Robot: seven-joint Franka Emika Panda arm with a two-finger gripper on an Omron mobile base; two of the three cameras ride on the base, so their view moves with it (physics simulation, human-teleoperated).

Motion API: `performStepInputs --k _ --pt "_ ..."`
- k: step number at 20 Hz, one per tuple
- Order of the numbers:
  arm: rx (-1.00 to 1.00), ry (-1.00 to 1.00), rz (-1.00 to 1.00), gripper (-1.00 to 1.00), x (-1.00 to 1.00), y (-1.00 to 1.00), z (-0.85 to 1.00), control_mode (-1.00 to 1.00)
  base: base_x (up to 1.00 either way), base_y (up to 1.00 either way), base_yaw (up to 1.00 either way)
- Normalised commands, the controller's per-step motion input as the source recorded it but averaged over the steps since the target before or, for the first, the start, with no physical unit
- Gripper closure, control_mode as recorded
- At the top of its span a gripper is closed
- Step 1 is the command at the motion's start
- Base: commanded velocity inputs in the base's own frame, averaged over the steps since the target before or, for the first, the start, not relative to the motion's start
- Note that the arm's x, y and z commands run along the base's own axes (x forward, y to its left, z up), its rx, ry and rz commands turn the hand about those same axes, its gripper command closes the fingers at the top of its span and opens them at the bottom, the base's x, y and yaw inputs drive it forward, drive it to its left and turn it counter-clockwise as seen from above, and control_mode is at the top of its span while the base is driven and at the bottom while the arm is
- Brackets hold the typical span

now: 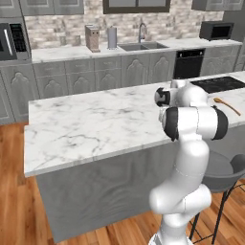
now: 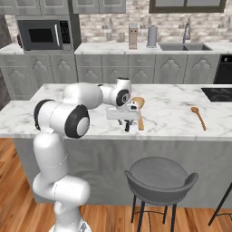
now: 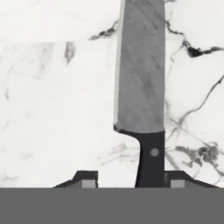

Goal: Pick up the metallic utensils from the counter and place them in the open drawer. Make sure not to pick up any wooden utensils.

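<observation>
A small knife (image 3: 140, 78) with a silver blade and black handle lies flat on the white marble counter (image 3: 52, 109). My gripper (image 3: 131, 179) straddles the handle. The right fingertip (image 3: 175, 180) sits against the handle, and a gap separates the left one from it. In the right base view the gripper (image 2: 127, 125) points down onto the island counter (image 2: 172, 113) near its front edge. A tan wooden spoon (image 2: 138, 113) lies just right of it. A second tan spoon (image 2: 198, 117) rests farther right, also seen in the left base view (image 1: 226, 105). The drawer is out of view.
A grey stool (image 2: 158, 176) stands in front of the island below the gripper. A black cooktop (image 2: 219, 94) is set in the island's far right. The back counter carries a sink (image 2: 188, 46), a coffee machine (image 2: 132, 36) and a microwave (image 2: 44, 34).
</observation>
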Motion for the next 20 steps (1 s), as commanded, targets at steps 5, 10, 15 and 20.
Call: performStepInputs --k 5,10,15,20 --pt "0.0 0.04 0.0 1.0 -0.7 0.72 -1.0 -1.0 0.0 0.0 0.0" --pt "0.0 0.05 0.0 1.0 -0.79 0.7 -0.88 -1.0 0.0 0.0 0.0" --pt "-0.02 0.04 0.0 1.0 -0.09 0.09 -0.4 -1.0 0.0 0.0 0.0" --pt "-0.04 0.42 0.01 1.0 0.01 0.0 -0.77 -1.0 0.0 0.0 0.0"
